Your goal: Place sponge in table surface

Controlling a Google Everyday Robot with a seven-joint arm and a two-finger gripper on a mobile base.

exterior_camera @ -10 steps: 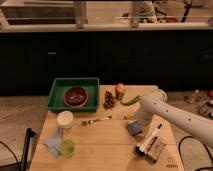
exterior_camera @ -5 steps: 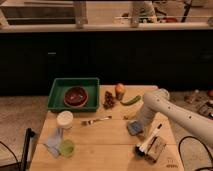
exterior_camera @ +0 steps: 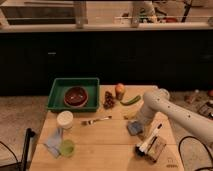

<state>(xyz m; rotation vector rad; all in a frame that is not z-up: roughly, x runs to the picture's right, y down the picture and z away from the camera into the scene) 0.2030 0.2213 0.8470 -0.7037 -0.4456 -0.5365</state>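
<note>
Gripper [exterior_camera: 136, 122] with fingers released, just above sponge [exterior_camera: 133, 130] lying on table surface [exterior_camera: 100, 142]

The table surface [exterior_camera: 115, 150], of pale wooden planks, stood in front of a long run of dark panelling [exterior_camera: 100, 55] that spanned the full width of the room. A pale ledge [exterior_camera: 60, 27] ran along the top of the panelling, and a light upright post [exterior_camera: 80, 12] rose from it. Indistinct clutter [exterior_camera: 160, 17] sat at the ledge's right end. The floor [exterior_camera: 22, 112] was light and speckled on both sides of the tabletop. A black cable [exterior_camera: 6, 152] lay beyond the tabletop's left edge. Lighting was dim and warm.
</note>
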